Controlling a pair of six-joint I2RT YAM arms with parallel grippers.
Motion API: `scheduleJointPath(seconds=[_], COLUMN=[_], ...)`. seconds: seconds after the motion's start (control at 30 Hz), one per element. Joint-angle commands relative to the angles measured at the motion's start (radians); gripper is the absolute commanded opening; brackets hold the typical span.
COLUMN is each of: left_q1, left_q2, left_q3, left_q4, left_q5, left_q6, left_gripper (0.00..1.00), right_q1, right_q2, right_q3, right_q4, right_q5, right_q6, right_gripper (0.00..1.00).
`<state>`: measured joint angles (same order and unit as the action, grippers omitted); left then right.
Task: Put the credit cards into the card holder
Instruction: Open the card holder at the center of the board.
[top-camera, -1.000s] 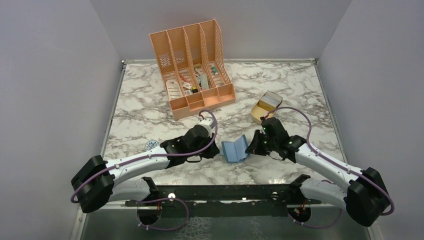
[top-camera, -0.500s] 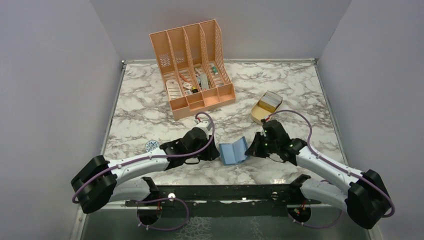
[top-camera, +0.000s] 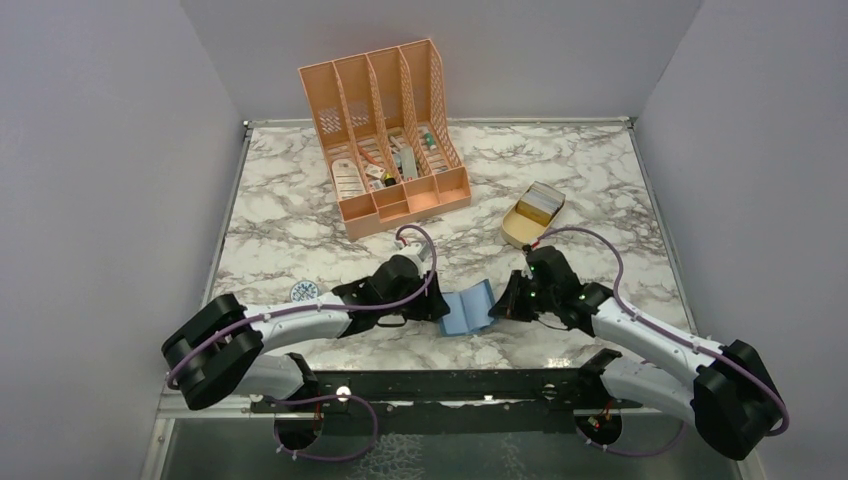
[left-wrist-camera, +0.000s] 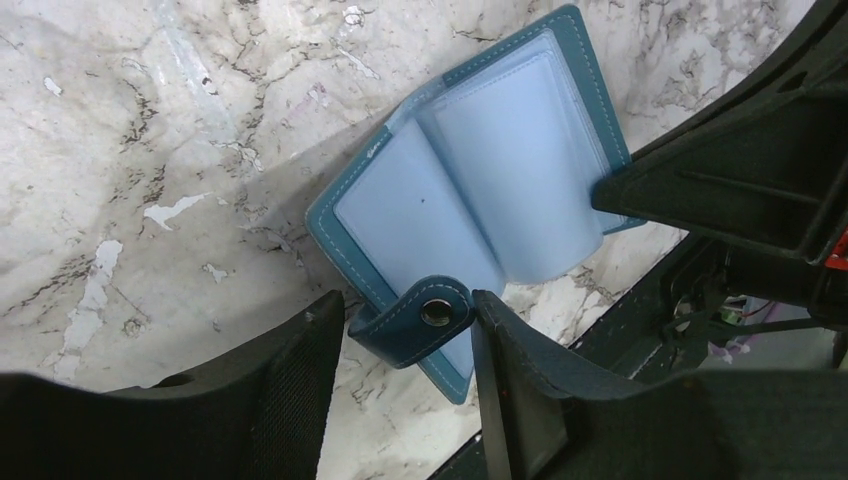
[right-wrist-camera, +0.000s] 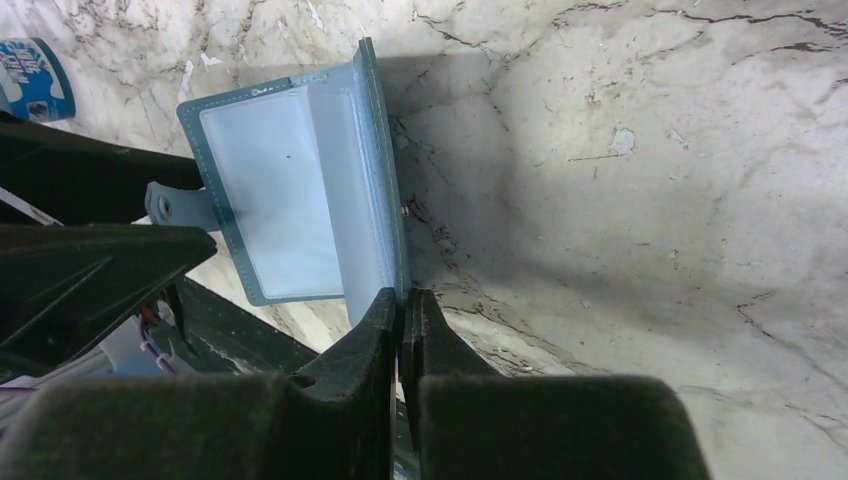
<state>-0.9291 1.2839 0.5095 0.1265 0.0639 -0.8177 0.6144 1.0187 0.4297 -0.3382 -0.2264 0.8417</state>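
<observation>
Teal outside and pale blue within, the holder (top-camera: 467, 310) lies open like a book on the marble table (top-camera: 300, 230), low in the centre of the top view, between the two arms. We see the right gripper (right-wrist-camera: 402, 300) pressed together on the edge of one cover, pinching it near the bottom of its wrist view. The left gripper (left-wrist-camera: 405, 310) is spread, with the snap tab (left-wrist-camera: 415, 318) in the gap between its fingers (we cannot tell whether either finger presses it). The cards (top-camera: 546, 200) lie stacked in a tan tray (top-camera: 514, 236) at centre right, well apart from the holder. A peach organizer (top-camera: 385, 140) sits at upper centre, and a blue-white disc (top-camera: 303, 291) lies at lower left.
</observation>
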Motion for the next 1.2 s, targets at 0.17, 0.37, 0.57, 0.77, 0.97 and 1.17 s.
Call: scheduleJointPath(seconds=[0.17,0.37,0.57,0.77,0.97,1.17], left_q1=[0.013,0.017,0.018,0.019,0.018,0.019], left_q2=[0.090,0.095,0.084,0.034,-0.015,-0.030], left_q3=[0.035,0.029,0.038,0.020,0.024,0.010], left_q4=[0.066,0.086,0.098,0.104,0.088,0.075], left_q5=[0.029,0.036,0.078,0.088,0.097,0.067], left_q6=[0.019,0.016,0.021,0.015,-0.003,0.003], left_gripper=[0.36,0.20,0.04,0.00,0.00,0.00], right_q1=[0.005,0.005,0.005,0.005,0.008,0.017], right_q2=[-0.006,-0.018,-0.059,-0.070,-0.081,-0.012], right_q3=[0.011,0.061,0.144,0.217,0.228,0.182], right_q4=[-0.019,-0.127,-0.220,-0.236,-0.105,0.005], right_q5=[0.027,0.104,0.131,0.076,-0.075,-0.081], right_q6=[-0.002,-0.007,-0.017,-0.020,-0.011,-0.011], right_gripper=[0.07,0.18,0.33,0.38,0.36,0.34])
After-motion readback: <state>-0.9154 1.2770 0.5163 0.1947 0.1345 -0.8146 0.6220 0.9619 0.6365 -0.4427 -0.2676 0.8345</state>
